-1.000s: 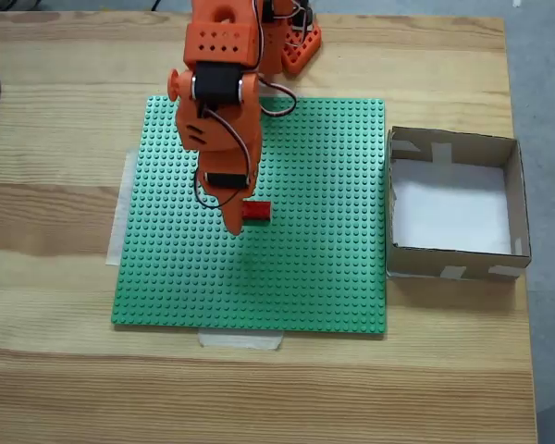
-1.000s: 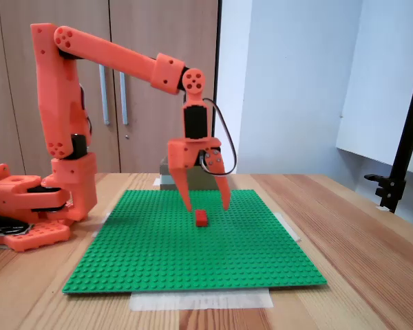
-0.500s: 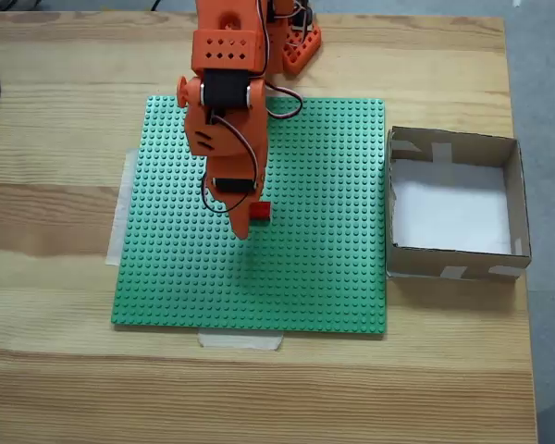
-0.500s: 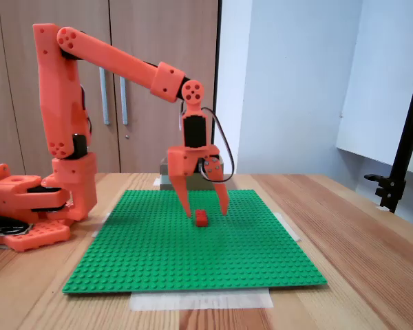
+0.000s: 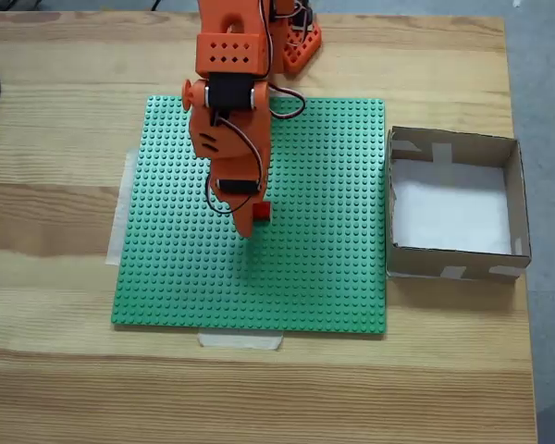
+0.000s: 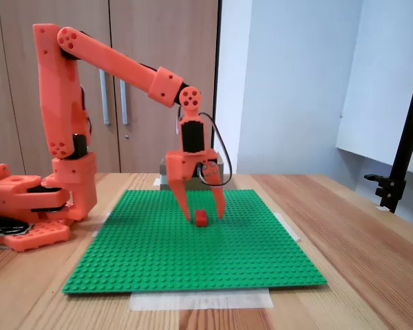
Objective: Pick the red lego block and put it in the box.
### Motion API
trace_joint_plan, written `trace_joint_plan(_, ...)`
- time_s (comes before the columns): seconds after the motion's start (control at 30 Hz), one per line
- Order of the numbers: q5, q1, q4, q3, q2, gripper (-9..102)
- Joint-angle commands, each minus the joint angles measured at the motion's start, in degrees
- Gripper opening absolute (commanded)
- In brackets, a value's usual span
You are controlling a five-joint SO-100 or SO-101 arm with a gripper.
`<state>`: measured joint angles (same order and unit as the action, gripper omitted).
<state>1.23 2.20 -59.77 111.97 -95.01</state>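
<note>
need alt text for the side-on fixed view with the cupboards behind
An orange robot arm reaches over a green baseplate on a wooden table, its open gripper lowered around a small red lego block, one finger on each side. Wooden cupboard doors and a white wall stand behind.

Both fixed views are evenly and brightly lit, with soft, diffuse light and no harsh glare. In a fixed view from above, the orange arm (image 5: 229, 111) casts only a faint, darker patch on the green baseplate (image 5: 324, 250) just below its tip, and the box (image 5: 455, 205) has a thin shadow along its inner left wall. In a fixed view from the side, the pale wall (image 6: 296, 82) is bright but not blown out. Focus is sharp throughout; the baseplate studs read clearly. Edges look straight, without visible distortion.
</note>
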Motion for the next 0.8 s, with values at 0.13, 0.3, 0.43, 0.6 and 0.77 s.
trace_joint_plan(0.13,0.6,0.9,2.1,0.4,-0.4,26)
trace_joint_plan(0.3,0.6,1.3,3.4,0.6,-0.4,24)
trace_joint_plan(0.43,0.7,1.4,4.5,0.7,-0.4,22)
trace_joint_plan(0.6,1.0,1.4,5.4,0.7,-0.4,17)
trace_joint_plan(0.77,0.8,1.4,5.5,1.0,-0.4,16)
